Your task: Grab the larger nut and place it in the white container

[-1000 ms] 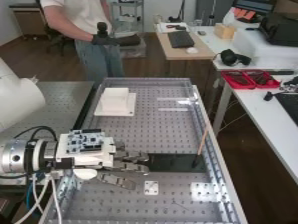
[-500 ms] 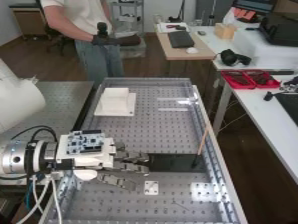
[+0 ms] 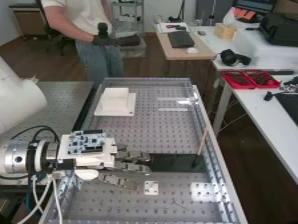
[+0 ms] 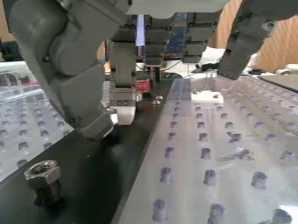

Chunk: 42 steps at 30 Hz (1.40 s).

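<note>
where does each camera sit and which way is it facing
High view: fixed above the near end of the bench, looking down along it at a slant; the arm and hand come in from the left.
Wrist view: on the arm's wrist, looking past the hand's fingers at a nut on the dark strip.
Shared: the hand, the dark strip and the perforated bench.

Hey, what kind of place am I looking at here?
Most likely a robotics lab or workshop. A white robot arm carries a many-jointed mechanical hand with an exposed circuit board, over a bench dotted with rows of holes.
</note>
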{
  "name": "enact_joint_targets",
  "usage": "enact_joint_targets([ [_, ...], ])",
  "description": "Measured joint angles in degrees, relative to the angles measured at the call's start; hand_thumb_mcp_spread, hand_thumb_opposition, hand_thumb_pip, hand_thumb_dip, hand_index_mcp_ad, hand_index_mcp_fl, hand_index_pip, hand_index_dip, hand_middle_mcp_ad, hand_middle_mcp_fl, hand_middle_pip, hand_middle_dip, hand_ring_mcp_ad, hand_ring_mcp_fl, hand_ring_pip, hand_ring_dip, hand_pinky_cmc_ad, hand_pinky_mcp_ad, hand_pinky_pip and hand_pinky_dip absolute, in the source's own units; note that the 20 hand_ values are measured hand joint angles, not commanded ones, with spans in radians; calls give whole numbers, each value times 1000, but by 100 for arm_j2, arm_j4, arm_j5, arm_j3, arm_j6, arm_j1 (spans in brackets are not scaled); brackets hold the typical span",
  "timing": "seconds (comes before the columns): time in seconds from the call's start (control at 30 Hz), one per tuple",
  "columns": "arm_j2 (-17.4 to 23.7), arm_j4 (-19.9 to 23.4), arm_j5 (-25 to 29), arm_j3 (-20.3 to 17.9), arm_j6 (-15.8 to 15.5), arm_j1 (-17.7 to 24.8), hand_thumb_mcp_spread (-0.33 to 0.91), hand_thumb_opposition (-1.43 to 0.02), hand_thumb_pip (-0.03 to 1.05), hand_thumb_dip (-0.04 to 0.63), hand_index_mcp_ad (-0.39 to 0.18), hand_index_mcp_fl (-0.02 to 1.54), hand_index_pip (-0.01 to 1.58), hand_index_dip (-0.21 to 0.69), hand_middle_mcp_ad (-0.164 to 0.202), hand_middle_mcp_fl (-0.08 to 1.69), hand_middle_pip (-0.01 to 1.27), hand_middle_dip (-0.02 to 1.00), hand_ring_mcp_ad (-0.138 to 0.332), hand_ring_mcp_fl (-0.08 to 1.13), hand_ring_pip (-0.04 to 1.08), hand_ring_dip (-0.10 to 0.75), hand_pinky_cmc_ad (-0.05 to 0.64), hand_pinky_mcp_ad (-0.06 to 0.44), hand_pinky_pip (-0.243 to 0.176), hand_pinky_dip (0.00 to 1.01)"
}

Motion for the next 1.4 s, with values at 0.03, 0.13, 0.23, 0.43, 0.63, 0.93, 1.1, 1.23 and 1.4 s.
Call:
enact_joint_targets([
  [0.03,1,5,4,-2,8,2,356,-860,749,236,-119,209,1541,19,-12,-12,124,213,113,10,80,124,347,284,-80,468],
  [0.13,2,18,22,-3,57,6,354,-864,744,236,-115,241,1532,0,-10,-12,124,213,113,10,80,124,347,281,-80,468],
  [0.23,-4,-14,37,8,67,5,353,-866,744,236,-117,260,1520,0,-12,49,124,213,113,10,80,124,347,278,-77,440],
  [0.43,12,-7,54,21,121,9,398,-942,660,236,-117,325,1503,0,-12,47,124,215,112,10,82,124,347,278,-75,422],
  [0.63,140,154,85,24,324,15,379,-948,550,176,-117,564,1511,24,-9,75,124,213,113,12,84,126,347,279,-75,407],
  [0.93,386,372,127,-1,662,47,379,-949,553,176,-117,564,1511,35,-9,75,124,215,113,12,84,126,349,279,-75,405],
  [1.1,703,495,48,-91,888,83,379,-949,550,176,-117,564,1511,35,-9,75,124,215,113,12,84,126,349,279,-75,405],
  [1.23,1005,563,-101,-203,1031,122,379,-948,550,176,-117,564,1511,35,-9,75,124,215,113,12,84,126,349,279,-75,405],
  [1.4,1376,637,-394,-445,1210,219,379,-948,550,176,-117,564,1515,51,-5,75,126,218,113,12,84,126,349,279,-75,405],
])
